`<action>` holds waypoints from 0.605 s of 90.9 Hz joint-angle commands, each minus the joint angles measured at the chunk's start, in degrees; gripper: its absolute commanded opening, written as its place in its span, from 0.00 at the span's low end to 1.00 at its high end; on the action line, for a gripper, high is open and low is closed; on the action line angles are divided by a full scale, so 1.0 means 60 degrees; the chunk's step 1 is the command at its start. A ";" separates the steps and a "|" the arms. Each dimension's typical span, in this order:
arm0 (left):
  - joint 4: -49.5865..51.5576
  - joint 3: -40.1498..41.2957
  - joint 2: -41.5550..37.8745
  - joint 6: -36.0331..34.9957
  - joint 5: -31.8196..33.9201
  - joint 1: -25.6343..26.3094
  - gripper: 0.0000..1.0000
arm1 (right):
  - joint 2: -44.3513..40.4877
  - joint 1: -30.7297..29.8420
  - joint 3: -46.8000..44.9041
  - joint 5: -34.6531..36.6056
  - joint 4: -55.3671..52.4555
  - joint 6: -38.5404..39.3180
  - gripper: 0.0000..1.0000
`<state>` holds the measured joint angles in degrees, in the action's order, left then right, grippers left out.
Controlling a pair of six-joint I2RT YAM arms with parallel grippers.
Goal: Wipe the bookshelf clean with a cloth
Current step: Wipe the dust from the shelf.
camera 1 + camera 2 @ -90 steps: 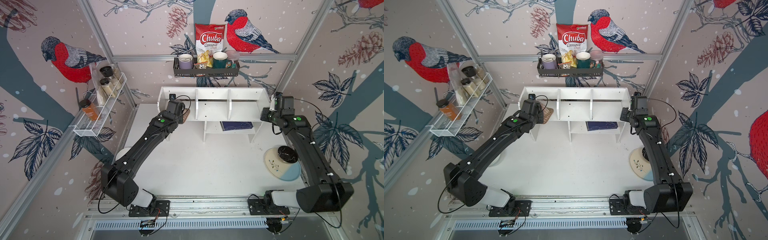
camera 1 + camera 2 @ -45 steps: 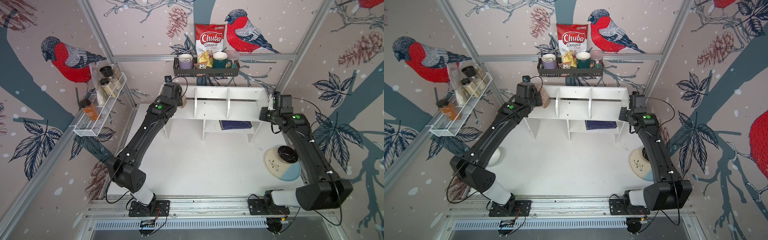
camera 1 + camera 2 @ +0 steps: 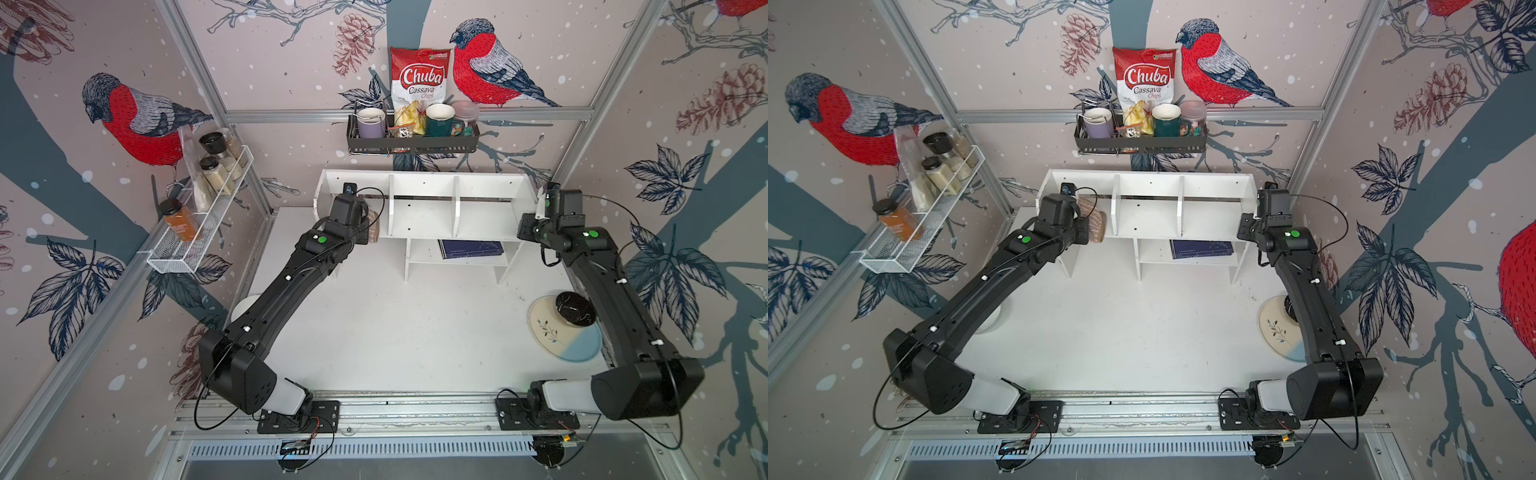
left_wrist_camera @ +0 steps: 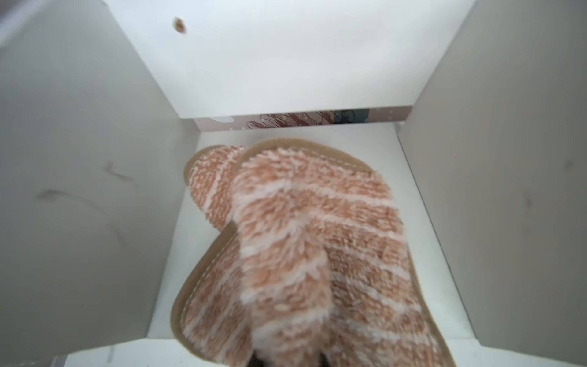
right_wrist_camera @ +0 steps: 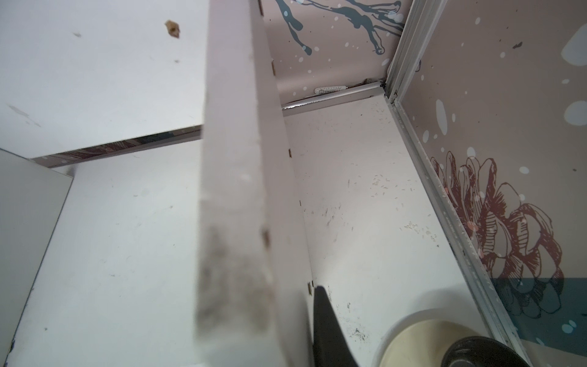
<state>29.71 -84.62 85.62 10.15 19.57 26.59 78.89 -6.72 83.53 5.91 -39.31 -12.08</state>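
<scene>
At the back of the counter [image 3: 395, 332], the bookshelf [image 3: 482, 216] is pinched at its right end panel by the right tool [image 5: 263, 305]. Inside its left upper compartment, the cloth [image 4: 317, 238] is clamped by the left tool [image 4: 290, 361] and laid on the floor.

The shelf [image 3: 482, 212] stands upright. It is white, with three upper compartments over smaller cubbies and faint grey scuffs on its inner walls. The cloth [image 4: 305, 254] (fluffy tan, pale stripes, stitched edging) lies bunched on the left end compartment's floor, reaching its front edge.
</scene>
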 commanded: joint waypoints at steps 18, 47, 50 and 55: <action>0.0167 -0.3327 0.1747 0.0047 -0.0113 0.0042 0.00 | -0.0147 -0.0008 -0.0133 -0.1215 0.0077 -0.1088 0.00; 0.1030 -0.5376 0.2848 0.0028 0.1822 -0.0254 0.00 | -0.0230 0.0009 -0.0274 -0.1567 0.0194 -0.1030 0.00; 0.1058 -0.5150 0.2717 -0.0056 0.2176 -0.0311 0.00 | -0.0216 0.0029 -0.0269 -0.1571 0.0194 -0.1026 0.00; 0.0997 -0.4647 0.2424 -0.0178 0.2564 -0.0433 0.00 | -0.0214 0.0051 -0.0242 -0.1600 0.0202 -0.1028 0.00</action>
<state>33.61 -115.83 102.52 10.55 26.46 25.02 77.54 -6.66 82.04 4.84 -38.26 -11.60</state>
